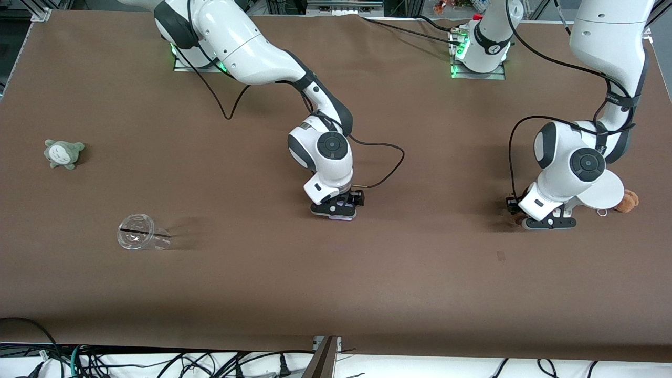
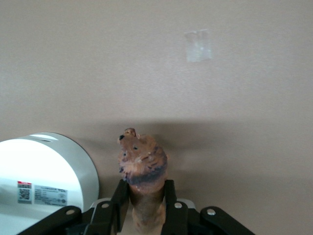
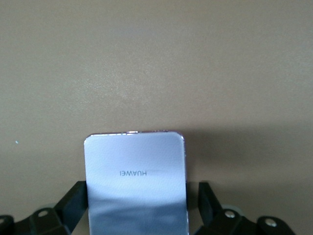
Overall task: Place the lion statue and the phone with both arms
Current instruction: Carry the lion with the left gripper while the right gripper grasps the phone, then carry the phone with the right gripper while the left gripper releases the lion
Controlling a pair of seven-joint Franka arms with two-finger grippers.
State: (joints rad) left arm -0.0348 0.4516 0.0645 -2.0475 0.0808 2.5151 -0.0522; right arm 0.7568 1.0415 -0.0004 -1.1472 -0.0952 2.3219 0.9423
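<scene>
The lion statue [image 2: 142,166], orange-brown with a dark band, stands between the fingers of my left gripper [image 2: 145,198], which press on both its sides. In the front view this gripper [image 1: 546,223] is low at the table toward the left arm's end, and a bit of the lion statue [image 1: 518,219] shows beside it. The phone [image 3: 136,181], pale lavender-white, lies between the fingers of my right gripper [image 3: 142,203], with a gap at one finger. This gripper [image 1: 336,211] is down at the middle of the table over the phone [image 1: 342,217].
A white round-based stand [image 1: 601,191] stands right by the left gripper and also shows in the left wrist view [image 2: 44,181]. A tan plush bear [image 1: 627,201] sits beside the stand. A grey-green plush toy [image 1: 64,153] and a clear cup [image 1: 139,239] on its side lie toward the right arm's end.
</scene>
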